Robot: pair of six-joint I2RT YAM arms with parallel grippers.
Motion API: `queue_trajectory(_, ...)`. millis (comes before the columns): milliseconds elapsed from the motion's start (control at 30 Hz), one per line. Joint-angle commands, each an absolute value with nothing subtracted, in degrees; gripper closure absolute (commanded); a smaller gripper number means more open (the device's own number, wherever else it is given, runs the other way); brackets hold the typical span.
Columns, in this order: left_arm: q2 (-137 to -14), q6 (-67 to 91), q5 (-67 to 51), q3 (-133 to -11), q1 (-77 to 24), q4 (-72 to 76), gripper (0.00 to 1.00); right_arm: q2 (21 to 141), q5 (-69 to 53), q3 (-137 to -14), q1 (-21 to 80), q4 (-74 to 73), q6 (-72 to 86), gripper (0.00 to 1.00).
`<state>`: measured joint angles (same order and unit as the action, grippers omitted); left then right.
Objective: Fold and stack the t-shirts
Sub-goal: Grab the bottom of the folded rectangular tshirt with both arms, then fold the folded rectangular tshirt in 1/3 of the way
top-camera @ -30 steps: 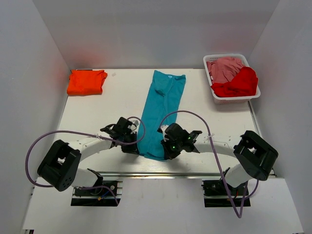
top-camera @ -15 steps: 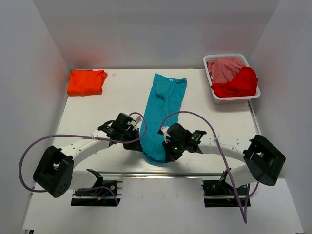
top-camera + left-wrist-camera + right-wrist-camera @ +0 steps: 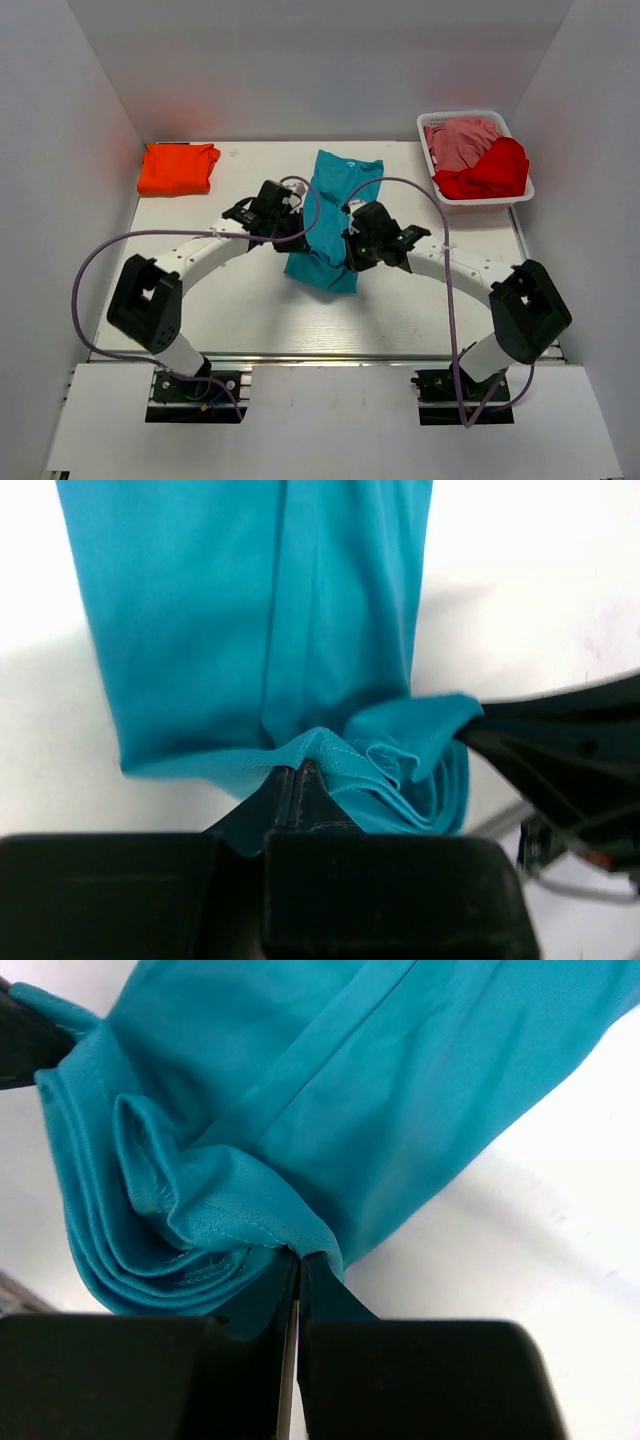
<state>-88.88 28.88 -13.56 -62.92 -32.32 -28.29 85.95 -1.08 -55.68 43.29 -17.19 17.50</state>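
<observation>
The teal t-shirt point(image 3: 335, 215) lies as a long strip in the table's middle, its near end lifted and carried over the rest. My left gripper point(image 3: 296, 240) is shut on the hem's left corner, with the cloth point(image 3: 270, 630) bunched at its tips point(image 3: 297, 770). My right gripper point(image 3: 350, 252) is shut on the hem's right corner, where the cloth point(image 3: 330, 1090) gathers in folds at its tips point(image 3: 298, 1256). The orange t-shirt point(image 3: 177, 167) lies folded at the back left. Pink point(image 3: 462, 140) and red point(image 3: 490, 172) shirts lie in the basket.
A white basket point(image 3: 437, 192) stands at the back right, near the right wall. White walls close the table on three sides. Purple cables loop from both arms over the table.
Both grippers have moved away from the near edge toward the back, carrying the teal shirt's near hem up and over the strip, which now looks much shorter.
</observation>
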Motion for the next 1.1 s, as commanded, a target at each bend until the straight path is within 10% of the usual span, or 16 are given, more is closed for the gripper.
queue_trajectory(0,-91.75,27.69,-10.11,-68.81,-30.95,-27.25,1.00,88.76,-1.58,-60.71,40.96,-17.93,14.51,1.00)
queue_trajectory(1067,-114.79,22.68,-15.64,-95.89,-22.51,-19.43,1.00,110.12,-4.48,-91.05,24.00,-23.47,7.30,1.00)
